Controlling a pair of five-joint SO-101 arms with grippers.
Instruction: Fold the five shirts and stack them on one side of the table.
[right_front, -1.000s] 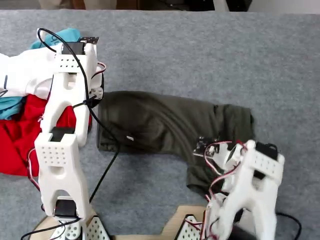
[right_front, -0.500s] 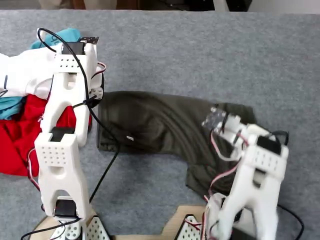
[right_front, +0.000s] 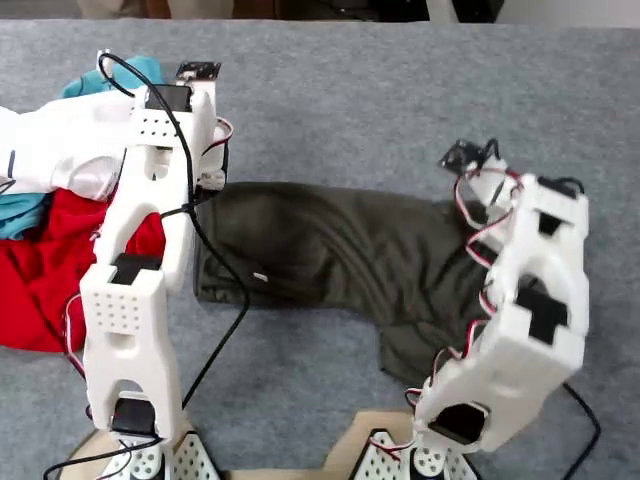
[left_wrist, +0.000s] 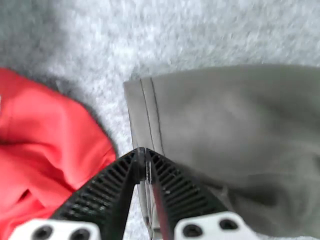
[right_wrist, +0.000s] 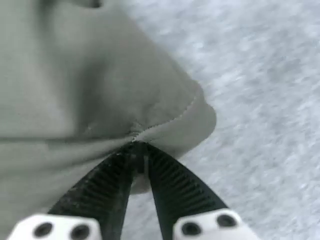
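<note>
Currently left gripper (left_wrist: 142, 162) shut above olive shirt (left_wrist: 235, 130) hem, beside the red shirt (left_wrist: 45, 145). Right gripper (right_wrist: 139, 152) is shut above its opposite edge.

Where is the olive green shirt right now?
In the high view the olive green shirt lies mid-table, right of the red shirt, its ends under the shut left gripper and right gripper.

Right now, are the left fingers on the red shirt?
No: the left fingers are shut above the olive shirt at its hem, with the red shirt lying beside.
</note>
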